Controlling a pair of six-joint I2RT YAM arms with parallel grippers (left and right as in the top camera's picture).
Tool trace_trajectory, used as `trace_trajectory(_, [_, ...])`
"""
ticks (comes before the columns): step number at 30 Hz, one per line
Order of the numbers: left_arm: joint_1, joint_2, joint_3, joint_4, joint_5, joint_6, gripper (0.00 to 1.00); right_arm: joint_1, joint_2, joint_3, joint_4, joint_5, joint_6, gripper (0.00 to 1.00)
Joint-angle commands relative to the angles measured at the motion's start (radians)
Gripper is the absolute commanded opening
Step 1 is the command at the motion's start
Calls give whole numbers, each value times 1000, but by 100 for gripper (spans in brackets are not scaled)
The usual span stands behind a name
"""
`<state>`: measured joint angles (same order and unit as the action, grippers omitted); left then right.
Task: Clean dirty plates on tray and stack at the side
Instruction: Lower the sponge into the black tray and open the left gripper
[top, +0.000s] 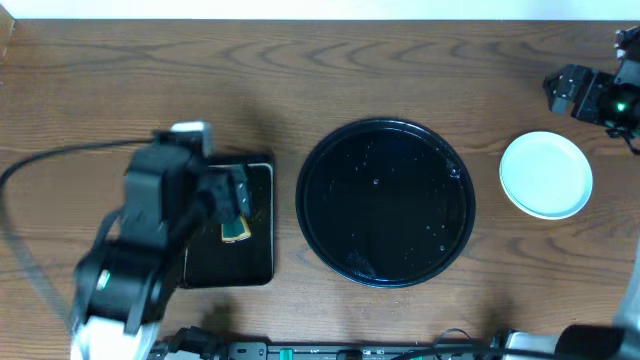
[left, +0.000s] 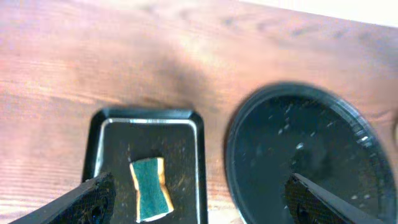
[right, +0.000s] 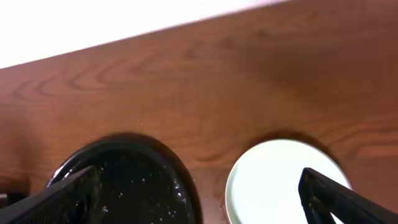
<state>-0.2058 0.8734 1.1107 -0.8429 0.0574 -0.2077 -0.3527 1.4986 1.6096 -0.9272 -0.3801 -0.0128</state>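
A small rectangular black tray (left: 149, 116) with a raised rim sits at the left of the scene. A sponge (left: 150, 196) lies flat inside it, green face up, yellow showing along its edges. A black cable (top: 40, 160) curves farther left.

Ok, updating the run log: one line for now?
round tray: no plates | plates: beside it | sponge: on small tray | left tool: open | right tool: open

wood table (top: 400, 70) — bearing rectangular tray (top: 255, 262), round black tray (top: 385, 232), pale plate (top: 546, 175).
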Motion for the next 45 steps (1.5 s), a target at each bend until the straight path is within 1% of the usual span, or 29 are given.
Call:
trace_trajectory(1, [-3, -96, 19, -19, 2, 16, 87, 7, -44, 20, -1, -13, -45, 99])
trace_trajectory(6, [-3, -193, 19, -65, -3, 17, 87, 6, -53, 19, -9, -9, -45, 99])
trace_trajectory(10, [-3, -220, 19, -87, -60, 16, 87, 6, -53, 19, -11, -9, -45, 99])
trace_trajectory(24, [-3, -222, 19, -81, -70, 16, 88, 6, -52, 19, -80, -9, -45, 99])
trace_trajectory(45, [-3, -222, 19, -111, -66, 16, 88, 6, -52, 19, -80, -9, -45, 99])
